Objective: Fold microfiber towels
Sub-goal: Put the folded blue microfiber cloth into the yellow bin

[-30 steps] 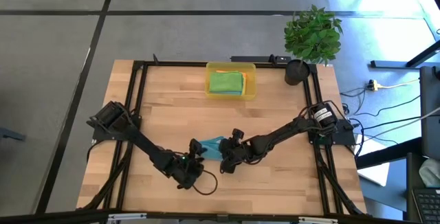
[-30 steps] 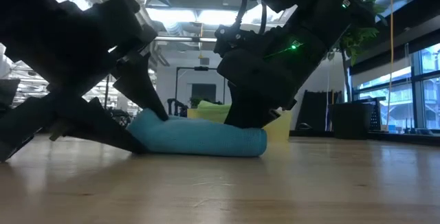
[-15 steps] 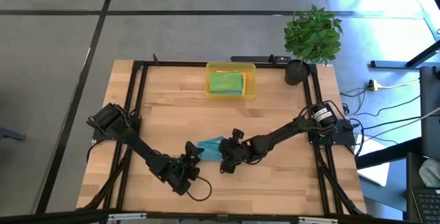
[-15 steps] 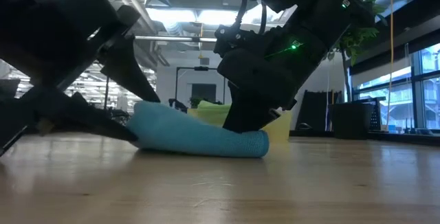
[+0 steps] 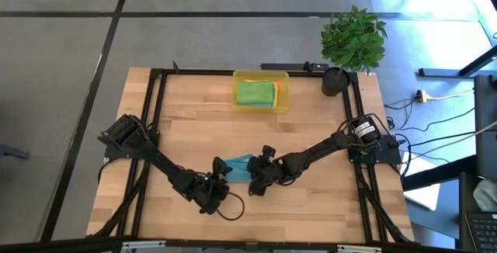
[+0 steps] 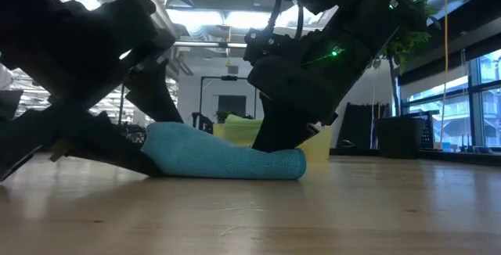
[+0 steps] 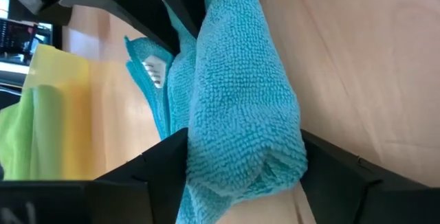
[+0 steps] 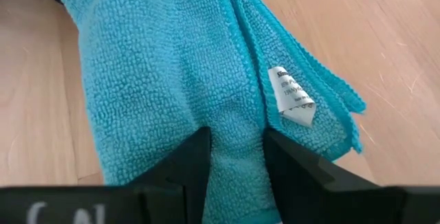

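Observation:
One teal-blue towel (image 5: 238, 164) lies bunched into a thick roll on the table's near middle; it also shows in the low view (image 6: 223, 159). My left gripper (image 5: 220, 177) is part open around its left end and my right gripper (image 5: 254, 177) is shut on its right end. A white label (image 8: 292, 97) sticks out of its layered edges. A folded green towel (image 5: 255, 92) lies in the yellow tray (image 5: 283, 98) at the far edge, on top of others that are mostly hidden. My left gripper has the roll's bunched left end (image 7: 240, 148) between its two fingers (image 7: 158, 165), several layers thick. The fingers come low and slanting from the near left, across the roll. That end sits slightly raised and the rest lies on the table. My right gripper pinches a thick fold at the roll's right end (image 8: 237, 141) between its two fingers (image 8: 185, 162), beside the label. The fingers come down slanting from the right. That end lies on the table (image 6: 293, 165).
A potted plant (image 5: 351, 42) stands at the table's far right corner. Bare wood lies to the left, right and near side of the towel. A black frame rail (image 5: 159, 78) runs around the tabletop.
My left gripper swung a little toward the near left edge and came back, staying part open around the towel. The roll's left end rose and shifted with it, while the right end stayed put under my right gripper.

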